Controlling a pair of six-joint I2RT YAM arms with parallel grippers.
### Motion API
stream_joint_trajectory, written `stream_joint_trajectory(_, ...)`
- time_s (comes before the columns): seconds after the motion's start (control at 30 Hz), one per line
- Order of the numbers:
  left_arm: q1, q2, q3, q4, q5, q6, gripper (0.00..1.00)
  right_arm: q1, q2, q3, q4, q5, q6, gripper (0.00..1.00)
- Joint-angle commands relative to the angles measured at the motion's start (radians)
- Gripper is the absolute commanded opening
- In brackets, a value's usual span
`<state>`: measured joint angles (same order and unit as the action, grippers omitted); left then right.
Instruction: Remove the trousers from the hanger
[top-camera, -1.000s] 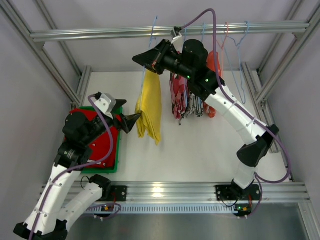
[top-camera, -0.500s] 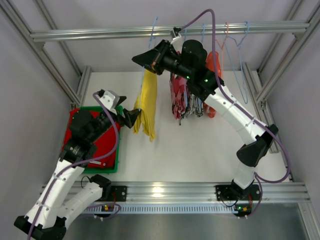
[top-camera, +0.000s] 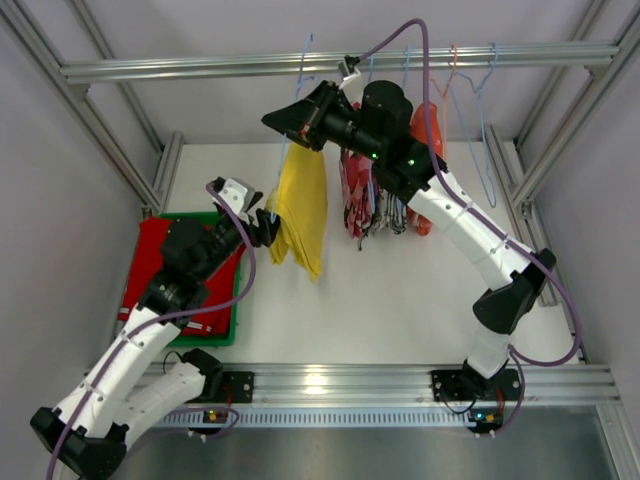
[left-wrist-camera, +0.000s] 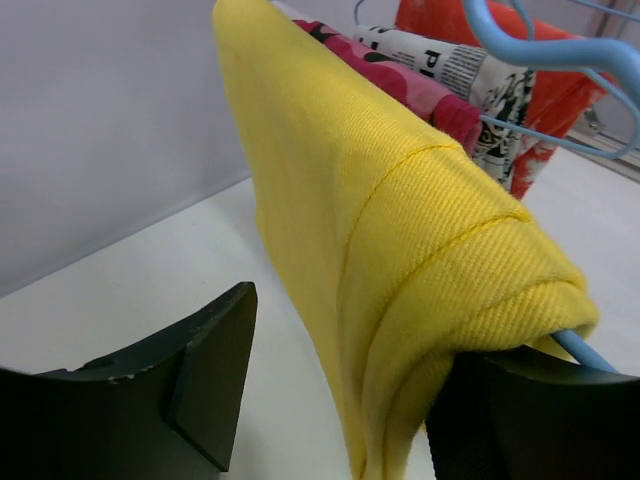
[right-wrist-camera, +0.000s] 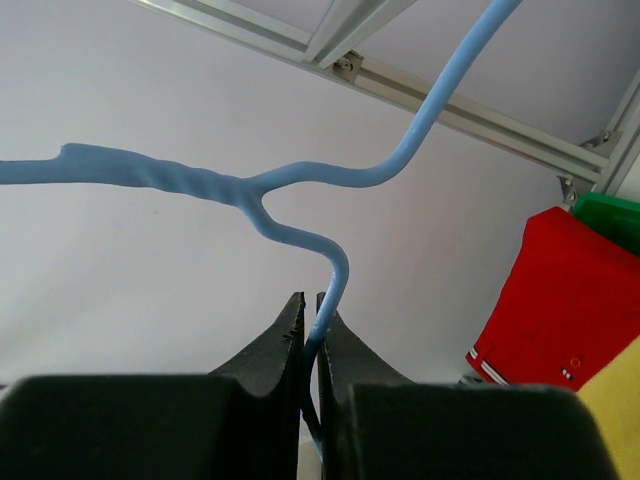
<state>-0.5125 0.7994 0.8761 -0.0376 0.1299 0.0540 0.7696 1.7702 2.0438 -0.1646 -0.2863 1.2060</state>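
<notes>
Yellow trousers (top-camera: 303, 205) (left-wrist-camera: 400, 230) hang folded over a light blue hanger (top-camera: 303, 60) (right-wrist-camera: 300, 180) under the top rail. My right gripper (top-camera: 272, 118) (right-wrist-camera: 312, 300) is shut on the hanger's wire just below its neck. My left gripper (top-camera: 268, 228) (left-wrist-camera: 345, 400) is open and straddles the trousers' left edge. Its right finger touches the cloth beside the hanger bar (left-wrist-camera: 580, 348), while the left finger stands apart from it. Red trousers (top-camera: 165, 270) (right-wrist-camera: 570, 300) lie in the green tray (top-camera: 232, 325).
More garments (top-camera: 375, 195), pink patterned, black-and-white and orange, hang on hangers right of the yellow pair. Bare blue hangers (top-camera: 480, 110) hang further right from the rail (top-camera: 200, 68). Metal frame posts stand at both sides.
My left gripper has shifted a little sideways and down at the yellow trousers' edge, and its jaws have narrowed a little. The trousers swung slightly. The right gripper kept its hold.
</notes>
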Motion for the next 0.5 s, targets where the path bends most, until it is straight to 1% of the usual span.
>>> stream_joint_trajectory(0.0,0.002,0.014,-0.006,0.114,-0.164,0.014,0.64,0.025,-0.057,0.049,0.154,-0.034,0.041,0.00)
stream_joint_trajectory(0.03,0.002,0.015,-0.005,0.119,-0.156,0.007,0.61,0.025,-0.060,0.044,0.155,-0.034,0.041,0.00)
stream_joint_trajectory(0.1,0.002,0.014,0.004,0.131,-0.138,-0.012,0.47,0.025,-0.061,0.039,0.154,-0.034,0.032,0.00)
stream_joint_trajectory(0.13,0.002,0.011,0.009,0.131,-0.135,-0.019,0.37,0.022,-0.066,0.029,0.154,-0.036,0.018,0.00)
stream_joint_trajectory(0.17,0.003,0.009,0.018,0.127,-0.092,-0.023,0.28,0.017,-0.071,0.020,0.151,-0.036,0.015,0.00)
stream_joint_trajectory(0.2,0.003,0.003,0.043,0.102,-0.084,-0.038,0.17,0.013,-0.075,0.007,0.148,-0.034,0.009,0.00)
stream_joint_trajectory(0.27,0.002,-0.003,0.069,0.065,-0.073,-0.043,0.08,-0.006,-0.098,-0.051,0.140,-0.036,-0.016,0.00)
stream_joint_trajectory(0.3,0.002,-0.009,0.083,0.018,-0.081,-0.051,0.00,-0.010,-0.109,-0.075,0.142,-0.037,-0.026,0.00)
stream_joint_trajectory(0.33,0.003,-0.014,0.110,-0.011,-0.088,-0.068,0.00,-0.018,-0.127,-0.127,0.145,-0.040,-0.054,0.00)
stream_joint_trajectory(0.47,0.015,-0.032,0.184,-0.074,-0.078,-0.117,0.00,-0.029,-0.166,-0.250,0.155,-0.044,-0.124,0.00)
